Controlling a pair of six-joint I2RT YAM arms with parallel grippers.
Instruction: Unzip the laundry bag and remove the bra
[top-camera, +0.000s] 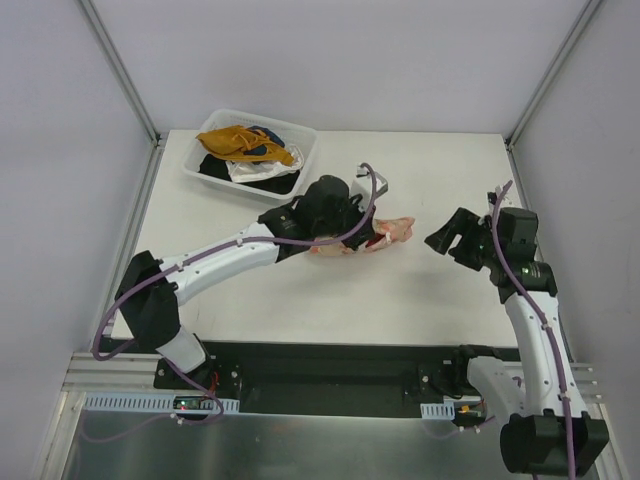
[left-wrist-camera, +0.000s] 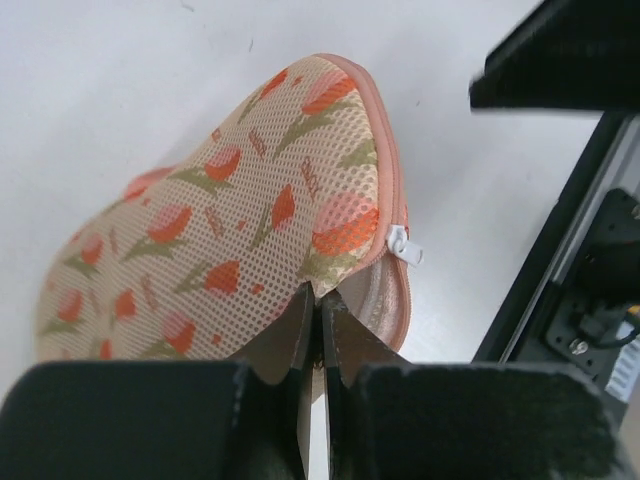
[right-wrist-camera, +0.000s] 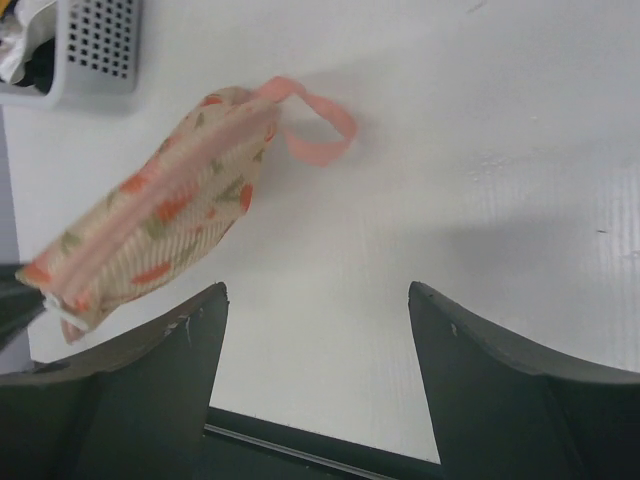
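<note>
The laundry bag (left-wrist-camera: 230, 220) is a pale pink mesh pouch with orange tulip prints, held up above mid-table (top-camera: 385, 235). My left gripper (left-wrist-camera: 320, 300) is shut on the mesh edge of the bag, just beside the pink zipper rim. The white zipper pull (left-wrist-camera: 403, 243) hangs a little to the right of the fingertips. My right gripper (right-wrist-camera: 318, 290) stands open over bare table to the right of the bag (right-wrist-camera: 150, 215), with nothing between its fingers. A pink loop (right-wrist-camera: 320, 125) sticks out from the bag's far end. The bag looks zipped, and the bra is hidden.
A white plastic bin (top-camera: 300, 135) of clothes, with a mustard-yellow garment (top-camera: 240, 143) on top, stands at the back left. Its perforated corner (right-wrist-camera: 95, 45) shows in the right wrist view. The table's black front rail (left-wrist-camera: 560, 250) lies well in front of the left gripper.
</note>
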